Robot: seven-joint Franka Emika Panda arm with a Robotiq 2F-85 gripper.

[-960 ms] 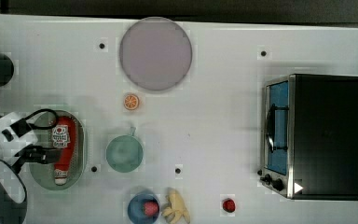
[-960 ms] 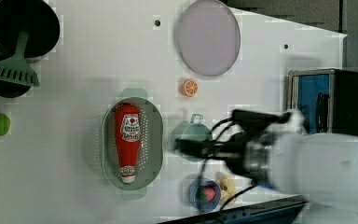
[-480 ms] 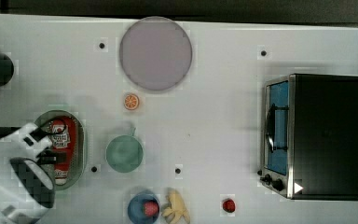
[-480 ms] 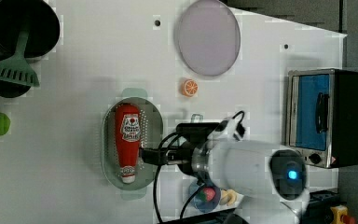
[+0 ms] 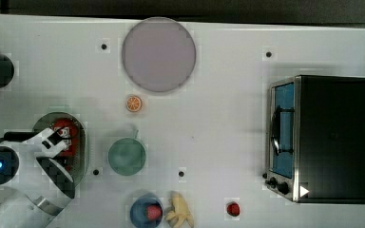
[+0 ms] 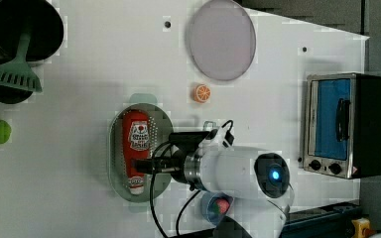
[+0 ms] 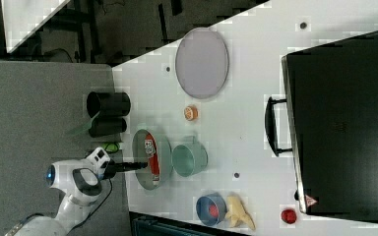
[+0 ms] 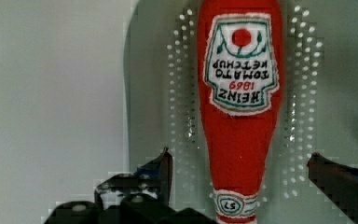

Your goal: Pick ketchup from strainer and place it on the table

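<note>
One ketchup [image 8: 239, 116] in one strainer [image 6: 115, 148], jaws spread around its neck.

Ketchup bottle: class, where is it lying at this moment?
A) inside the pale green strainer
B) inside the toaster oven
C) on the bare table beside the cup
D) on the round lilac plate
A: the ketchup bottle lies flat inside the strainer, with the open gripper straddling its neck near the cap.
</note>
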